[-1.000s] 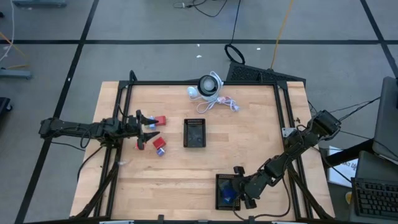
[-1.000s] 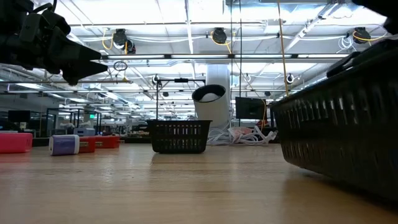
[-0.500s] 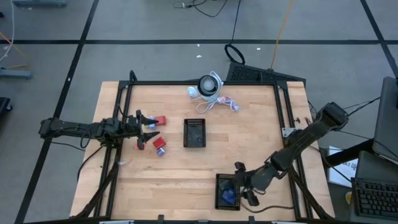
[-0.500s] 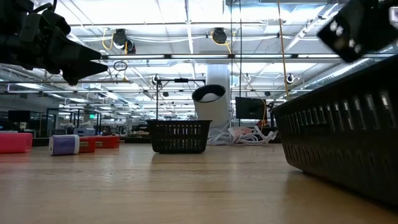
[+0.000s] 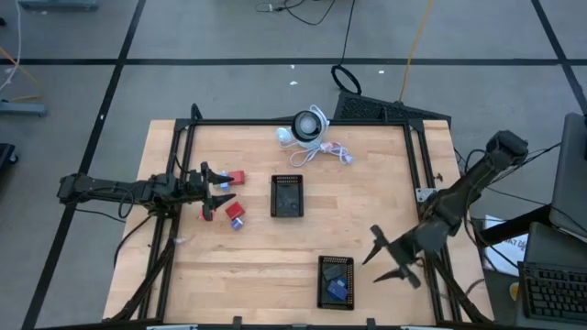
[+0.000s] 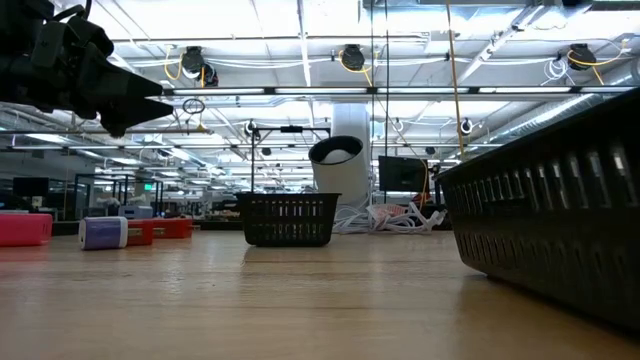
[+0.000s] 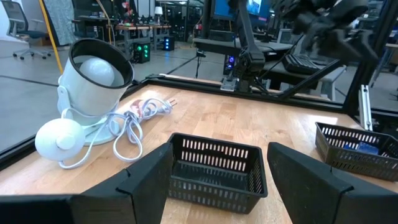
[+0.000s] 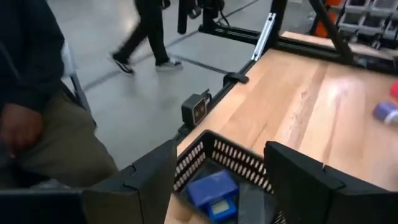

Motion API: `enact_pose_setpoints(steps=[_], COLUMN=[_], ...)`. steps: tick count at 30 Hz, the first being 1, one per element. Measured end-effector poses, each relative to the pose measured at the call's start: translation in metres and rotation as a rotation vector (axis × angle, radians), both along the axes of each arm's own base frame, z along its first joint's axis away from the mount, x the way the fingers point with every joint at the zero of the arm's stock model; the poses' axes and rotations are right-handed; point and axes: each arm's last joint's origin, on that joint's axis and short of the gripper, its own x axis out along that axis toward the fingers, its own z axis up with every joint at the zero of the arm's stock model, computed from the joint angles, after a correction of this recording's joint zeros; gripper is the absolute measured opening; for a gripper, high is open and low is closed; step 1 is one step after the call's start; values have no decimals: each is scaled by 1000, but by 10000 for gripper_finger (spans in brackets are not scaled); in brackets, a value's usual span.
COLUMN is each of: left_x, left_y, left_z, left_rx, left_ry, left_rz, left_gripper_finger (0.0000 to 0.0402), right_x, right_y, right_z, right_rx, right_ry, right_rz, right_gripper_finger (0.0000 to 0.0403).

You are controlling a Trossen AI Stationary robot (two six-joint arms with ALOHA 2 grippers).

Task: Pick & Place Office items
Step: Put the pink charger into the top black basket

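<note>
In the high view a red block (image 5: 236, 178), a second red block (image 5: 208, 212) and a red and lilac-blue piece (image 5: 236, 215) lie on the table's left half. My left gripper (image 5: 218, 188) hovers open among them, touching none; in the low view it (image 6: 100, 80) sits above those pieces (image 6: 103, 232). A blue block (image 5: 336, 290) lies in the near black tray (image 5: 323, 266), also seen in the right wrist view (image 8: 213, 190). My right gripper (image 5: 390, 259) is open, raised, just right of that tray.
A second black tray (image 5: 287, 196) stands at the table's middle, dead ahead in the left wrist view (image 7: 214, 171). A white round device with coiled cable (image 5: 307, 128) sits at the far edge. A seated person (image 8: 37, 112) is beyond the table's near right corner.
My right gripper has drawn back from over the near tray toward the table's right edge and risen, leaving the low view. The blue block stays in the tray. The left arm has kept still.
</note>
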Motion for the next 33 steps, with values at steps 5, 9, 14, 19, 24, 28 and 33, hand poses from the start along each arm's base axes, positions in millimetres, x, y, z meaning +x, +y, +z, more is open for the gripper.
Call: enact_pose_setpoints(steps=[5, 9, 14, 19, 24, 28, 33], left_x=[0, 0, 0, 0, 0, 0, 0], left_y=[0, 0, 0, 0, 0, 0, 0], left_z=[0, 0, 0, 0, 0, 0, 0], left_rx=[0, 0, 0, 0, 0, 0, 0], left_ry=[-1, 3, 0, 1, 0, 0, 0], left_rz=[0, 0, 0, 0, 0, 0, 0], left_gripper_finger=[267, 267, 267, 267, 267, 267, 267], right_x=[-22, -33, -42, -50, -58, -64, -70], right_y=[-21, -39, -61, -75, -82, -85, -89], right_z=[-27, -44, -56, -53, -51, -52, -51], right_rx=[58, 141, 233, 280, 266, 245, 227], right_ry=[-44, -126, -180, -229, -254, -263, -295], right_rz=[-3, -31, -94, -20, -5, -3, 2], right_gripper_finger=[227, 230, 232, 230, 227, 229, 232])
